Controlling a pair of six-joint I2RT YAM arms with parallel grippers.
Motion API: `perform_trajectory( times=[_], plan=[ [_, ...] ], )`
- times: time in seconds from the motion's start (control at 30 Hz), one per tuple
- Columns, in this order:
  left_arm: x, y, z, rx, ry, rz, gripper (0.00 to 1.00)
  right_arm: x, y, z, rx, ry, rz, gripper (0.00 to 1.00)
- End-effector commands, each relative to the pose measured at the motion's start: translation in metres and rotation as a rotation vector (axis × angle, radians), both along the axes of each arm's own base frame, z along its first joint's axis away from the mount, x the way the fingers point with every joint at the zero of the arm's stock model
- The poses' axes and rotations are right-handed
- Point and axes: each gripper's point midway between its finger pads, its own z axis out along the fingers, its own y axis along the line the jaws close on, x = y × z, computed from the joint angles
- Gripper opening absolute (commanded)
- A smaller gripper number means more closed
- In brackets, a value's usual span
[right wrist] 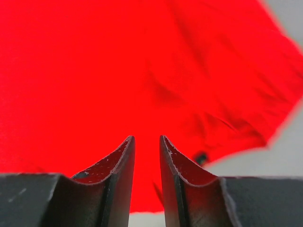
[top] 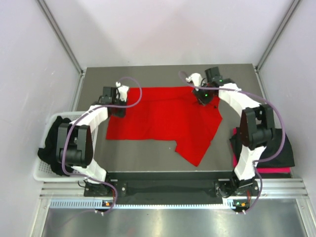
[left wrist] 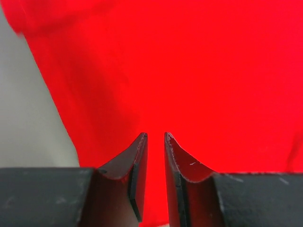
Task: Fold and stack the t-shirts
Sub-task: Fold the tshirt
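- Red cloth covers the middle of the grey desk. It is the red t-shirt, spread out flat, with one floppy corner pointing to the bottom of the frame.
- At its upper left edge sits the left gripper. Its fingers are almost together with red cloth showing through the thin gap, but it is empty, hovering above the shirt.
- At the upper right edge, the right gripper looks the same: nearly closed, with red cloth below its empty fingers.
- The step looks like a fold, bringing the top edge down onto the bottom edge.
- To do it well, both arms should lift to the same height and go at the same speed.
- Pull the edge a little tight so no wrinkles form.
- Tuck in that floppy corner too.
- At the right of the frame a black t-shirt lies on a pinkish-red t-shirt. I think that is the stack.
- More black t-shirts wait in the white basket on the left.
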Motion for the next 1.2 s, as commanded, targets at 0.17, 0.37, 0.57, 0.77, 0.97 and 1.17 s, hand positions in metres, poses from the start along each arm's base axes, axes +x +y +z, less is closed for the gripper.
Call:
perform_trajectory(
  times=[0.17,0.37,0.57,0.77,0.97,1.17],
  plan=[
    [0.004,0.009,0.042,0.024,-0.16,0.011,0.25,0.025,0.027,-0.005,-0.055,-0.013,0.057,0.29],
    [0.003,0.01,0.039,0.026,-0.154,0.017,0.25,0.043,0.037,-0.027,-0.091,0.02,0.051,0.3],
    [0.003,0.012,0.04,0.034,-0.16,0.021,0.25,0.043,0.044,-0.03,-0.087,0.032,0.054,0.3],
    [0.003,0.012,0.038,0.031,-0.156,0.025,0.25,0.034,0.05,-0.014,-0.098,-0.042,0.083,0.29],
    [0.002,0.011,0.038,0.026,-0.152,0.021,0.24,0.021,0.065,-0.017,-0.111,-0.033,0.13,0.29],
    [0.0,0.012,0.038,0.029,-0.154,0.022,0.24,0.018,0.077,-0.013,-0.133,-0.057,0.161,0.28]
  ],
)
